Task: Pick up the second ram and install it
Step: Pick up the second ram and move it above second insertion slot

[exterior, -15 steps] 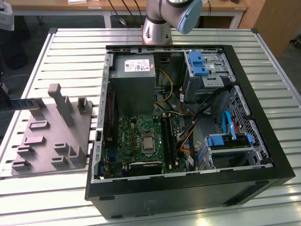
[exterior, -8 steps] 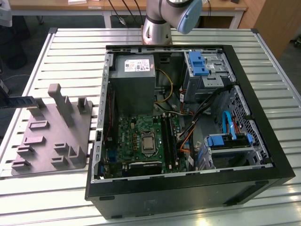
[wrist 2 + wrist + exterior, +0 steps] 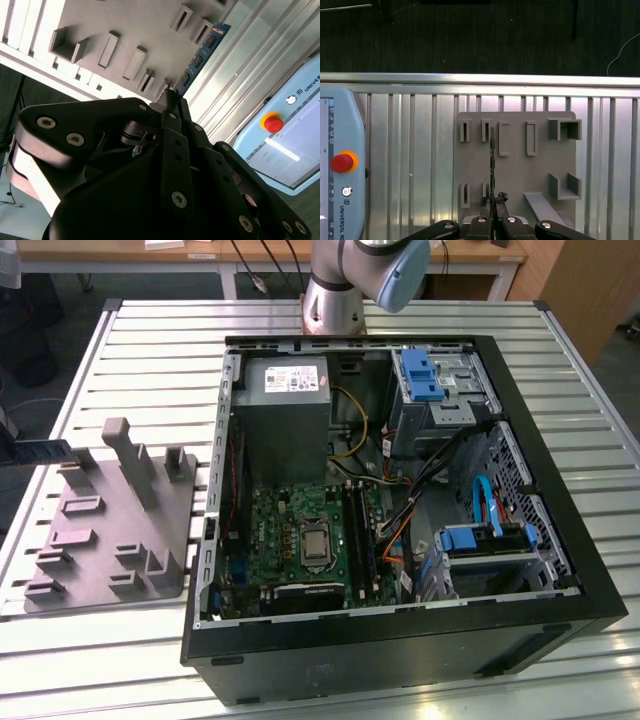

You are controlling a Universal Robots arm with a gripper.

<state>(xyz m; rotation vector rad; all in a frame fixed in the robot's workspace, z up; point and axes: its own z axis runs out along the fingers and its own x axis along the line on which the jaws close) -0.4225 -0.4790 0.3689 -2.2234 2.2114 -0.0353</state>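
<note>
Gripper (image 3: pixel 493 201) clamped on one end of second ram (image 3: pixel 492 155) (edge-on here); board's long axis runs straight out from fingertips, above grey fixture block (image 3: pixel 517 170).

The gripper (image 3: pixel 171 100) pinches one end of the second ram (image 3: pixel 199 54). Its dark board with black chips runs along the edge of the grey fixture block (image 3: pixel 125 25), above the slatted metal table (image 3: pixel 250 70). A pendant (image 3: pixel 300 145) with a red button (image 3: pixel 272 122) lies near.

Exterior view: high, oblique, well back from fixture block (image 3: pixel 105 530). Both wrist views share it: first straight above, second close, slanted.
</note>
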